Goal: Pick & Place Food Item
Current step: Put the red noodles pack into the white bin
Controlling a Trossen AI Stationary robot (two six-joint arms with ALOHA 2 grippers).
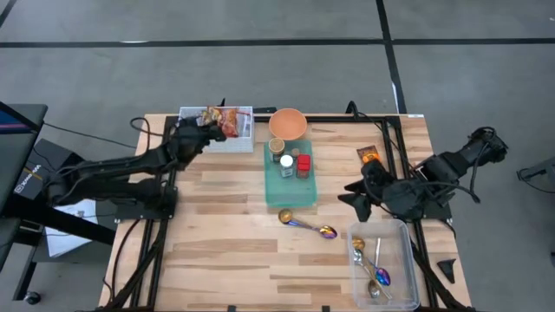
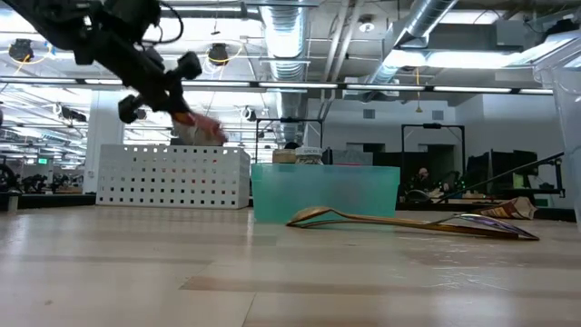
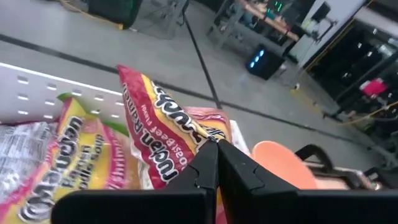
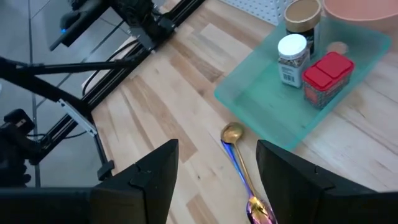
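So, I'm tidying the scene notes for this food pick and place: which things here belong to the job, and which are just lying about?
In the job:
- red ramen packet, pinched in the shut left claw
- white perforated basket holding more packets

Lying about:
- green tray with spice jars
- orange bowl
- two loose spoons
- clear bin of spoons
- right claw, open, waiting

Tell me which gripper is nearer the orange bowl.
Left. The left gripper, shut on a ramen packet over the white basket, sits some way left of the orange bowl. The right gripper hovers open farther off, past the green tray.
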